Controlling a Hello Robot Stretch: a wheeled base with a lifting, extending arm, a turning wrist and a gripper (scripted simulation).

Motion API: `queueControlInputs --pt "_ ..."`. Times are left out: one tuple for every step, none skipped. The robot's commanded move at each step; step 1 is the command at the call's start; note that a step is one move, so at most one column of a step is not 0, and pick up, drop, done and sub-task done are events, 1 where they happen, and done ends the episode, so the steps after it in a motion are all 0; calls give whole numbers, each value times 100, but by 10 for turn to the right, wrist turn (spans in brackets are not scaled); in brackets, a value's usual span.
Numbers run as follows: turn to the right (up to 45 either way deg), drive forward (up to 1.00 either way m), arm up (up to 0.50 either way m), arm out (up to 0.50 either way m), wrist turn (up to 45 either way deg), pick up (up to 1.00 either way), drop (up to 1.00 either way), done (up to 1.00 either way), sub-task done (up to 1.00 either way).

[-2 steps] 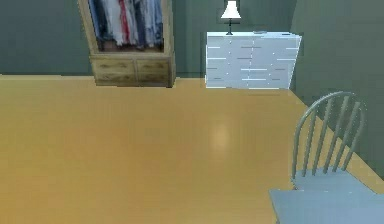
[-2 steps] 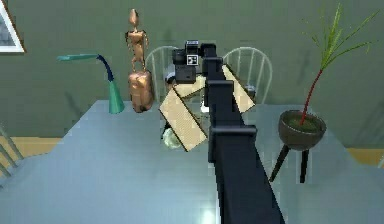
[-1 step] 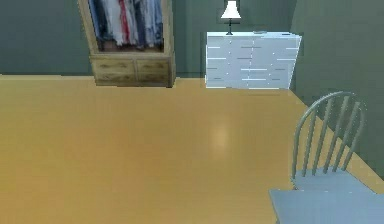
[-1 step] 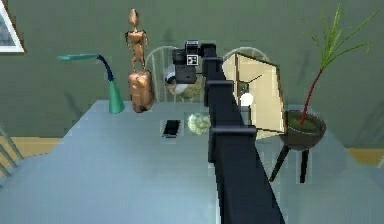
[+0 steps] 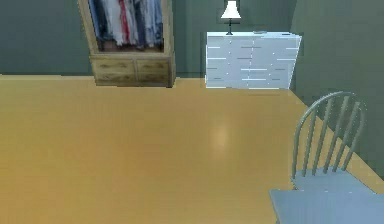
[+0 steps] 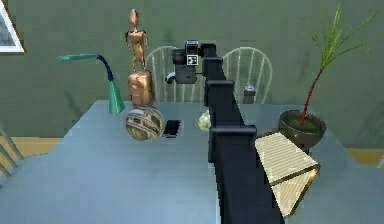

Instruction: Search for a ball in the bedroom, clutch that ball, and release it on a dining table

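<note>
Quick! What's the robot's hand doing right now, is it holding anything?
Gripper: cannot be told whether it holds anything; a chair stands behind its far end, and the ball lies on the table.

We are in a home. Far across the wood floor (image 5: 120, 140) we see an open wardrobe (image 5: 127, 40) full of hanging clothes, and to its right a white chest of drawers (image 5: 252, 60) with a small lamp (image 5: 231, 14) on top. We also see a grey table (image 6: 70, 170) with chairs (image 6: 246, 62) at its far side, a green lamp (image 6: 100, 75), a wooden figure (image 6: 138, 60) and a potted plant (image 6: 305, 120).
</note>
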Motion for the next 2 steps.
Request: queueControlInputs --pt "0 0 2 0 0 0 0 0 0" --pt "0 0 0 -8 0 0 0 0 0"
